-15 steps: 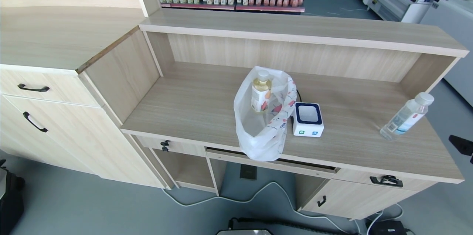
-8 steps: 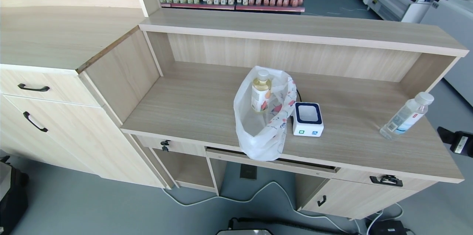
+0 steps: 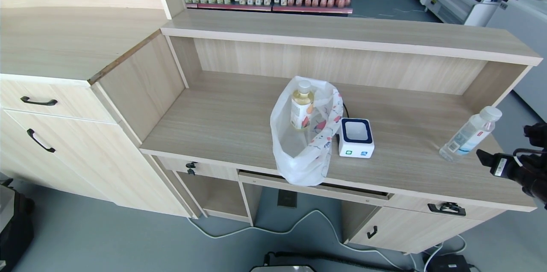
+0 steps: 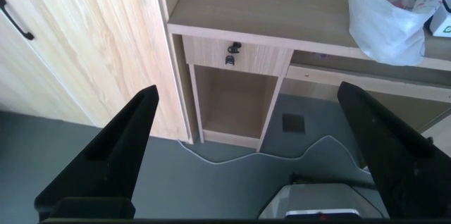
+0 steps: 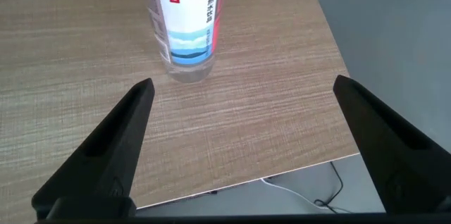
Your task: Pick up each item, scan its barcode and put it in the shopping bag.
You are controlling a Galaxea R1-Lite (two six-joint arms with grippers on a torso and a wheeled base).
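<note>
While right claw (image 5: 243, 90) gapes, water bottle (image 5: 184, 20) stands just beyond, apart.

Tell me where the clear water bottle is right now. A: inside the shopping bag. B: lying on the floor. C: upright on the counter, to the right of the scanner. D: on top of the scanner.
C: the water bottle stands upright near the right end of the counter, beyond the scanner and outside the shopping bag.

Clear water bottle (image 3: 469, 136) stands well right of white shopping bag (image 3: 299, 165) holding tea bottle (image 3: 302, 108).
</note>
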